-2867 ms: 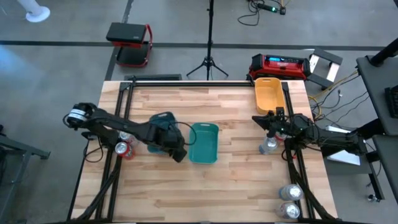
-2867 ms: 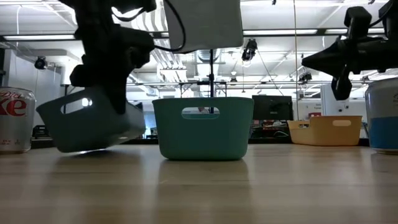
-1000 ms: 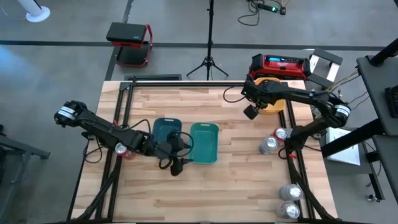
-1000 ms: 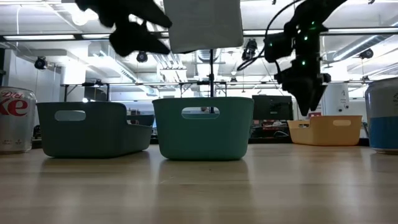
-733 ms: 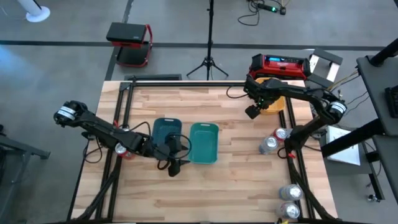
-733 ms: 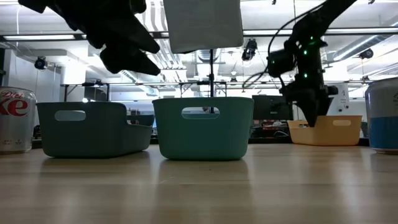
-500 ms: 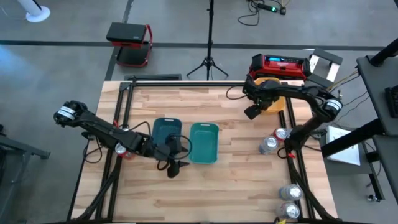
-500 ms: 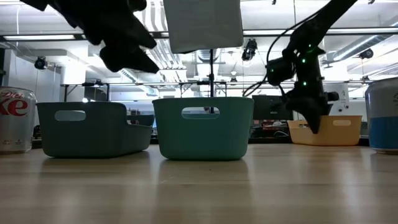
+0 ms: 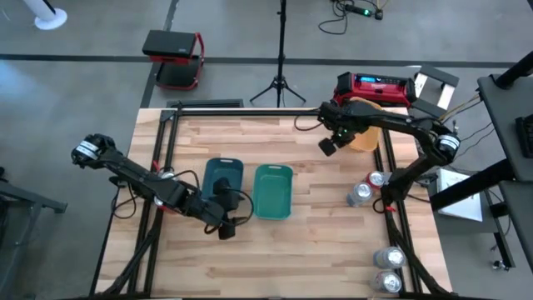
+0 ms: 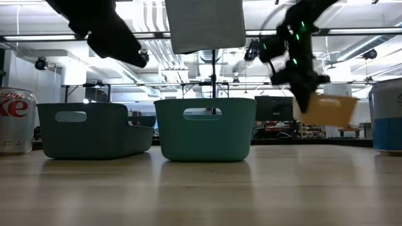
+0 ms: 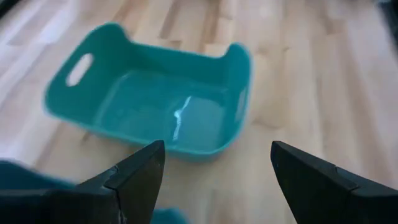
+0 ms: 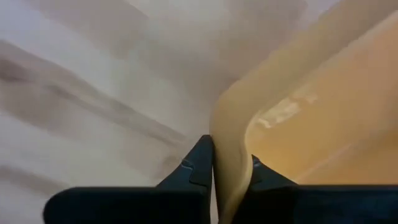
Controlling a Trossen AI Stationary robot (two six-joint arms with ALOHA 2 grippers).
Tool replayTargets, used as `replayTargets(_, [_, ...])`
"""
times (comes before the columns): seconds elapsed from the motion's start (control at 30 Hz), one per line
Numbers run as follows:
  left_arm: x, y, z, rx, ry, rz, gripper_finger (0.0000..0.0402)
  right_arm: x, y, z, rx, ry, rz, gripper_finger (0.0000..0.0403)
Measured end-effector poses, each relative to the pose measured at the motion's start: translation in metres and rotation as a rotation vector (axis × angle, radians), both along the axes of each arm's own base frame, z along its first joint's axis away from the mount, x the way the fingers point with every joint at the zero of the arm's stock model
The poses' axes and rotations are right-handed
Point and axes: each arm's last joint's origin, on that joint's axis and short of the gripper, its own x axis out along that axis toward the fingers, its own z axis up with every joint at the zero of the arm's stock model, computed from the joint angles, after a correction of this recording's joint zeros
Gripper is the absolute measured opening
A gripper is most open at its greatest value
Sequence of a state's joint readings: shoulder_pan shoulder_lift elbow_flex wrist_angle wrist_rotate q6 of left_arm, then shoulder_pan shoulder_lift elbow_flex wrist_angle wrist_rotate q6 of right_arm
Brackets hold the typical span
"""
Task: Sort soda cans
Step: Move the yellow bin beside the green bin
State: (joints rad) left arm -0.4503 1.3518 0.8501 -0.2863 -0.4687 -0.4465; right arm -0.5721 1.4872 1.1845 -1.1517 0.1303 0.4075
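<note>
A red soda can (image 9: pixel 166 202) sits near the table's left edge, partly under the left arm; the left gripper (image 9: pixel 225 230) hangs with its fingers wide apart and nothing in them, just in front of the dark teal tray (image 9: pixel 221 177), which sits beside the light teal tray (image 9: pixel 272 191). The right gripper (image 12: pixel 225 167) pinches the rim of the orange tray (image 12: pixel 298 118) and holds it off the table; four more cans stand by the right edge, two (image 9: pixel 364 188) near the middle and two (image 9: pixel 388 268) at the front corner.
</note>
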Motion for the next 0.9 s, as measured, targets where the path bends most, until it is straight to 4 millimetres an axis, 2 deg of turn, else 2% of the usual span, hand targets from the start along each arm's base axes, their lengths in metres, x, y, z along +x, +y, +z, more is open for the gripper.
replayTargets(0.07, [-0.003,0.002,-0.001,0.028,0.028,0.018,0.0278,0.011,0.010,0.019,-0.012,-0.017,0.006,0.0009])
replayTargets(0.17, [-0.011,0.004,0.005,0.082,0.047,0.051,0.0278,0.031,0.038,0.043,-0.036,-0.071,0.055,0.0009])
replayTargets(0.3, [-0.024,0.005,0.023,0.120,0.032,0.073,0.0278,0.054,0.092,0.064,-0.045,-0.151,0.134,0.0009])
replayTargets(0.43, [-0.034,0.004,0.042,0.093,-0.020,0.053,0.0278,0.063,0.146,0.077,-0.077,-0.218,0.186,0.0009])
replayTargets(0.53, [-0.039,0.004,0.048,0.081,-0.041,0.045,0.0278,0.065,0.179,0.075,-0.076,-0.225,0.197,0.0009])
replayTargets(0.67, [-0.040,0.004,0.050,0.072,-0.049,0.051,0.0278,0.069,0.210,0.063,-0.106,-0.213,0.221,0.0009])
replayTargets(0.77, [-0.038,0.003,0.047,0.089,-0.038,0.047,0.0278,0.079,0.226,0.048,-0.108,-0.195,0.259,0.0009])
replayTargets(0.9, [-0.031,-0.001,0.037,0.115,0.004,0.041,0.0278,0.092,0.235,0.017,-0.085,-0.086,0.281,0.0009])
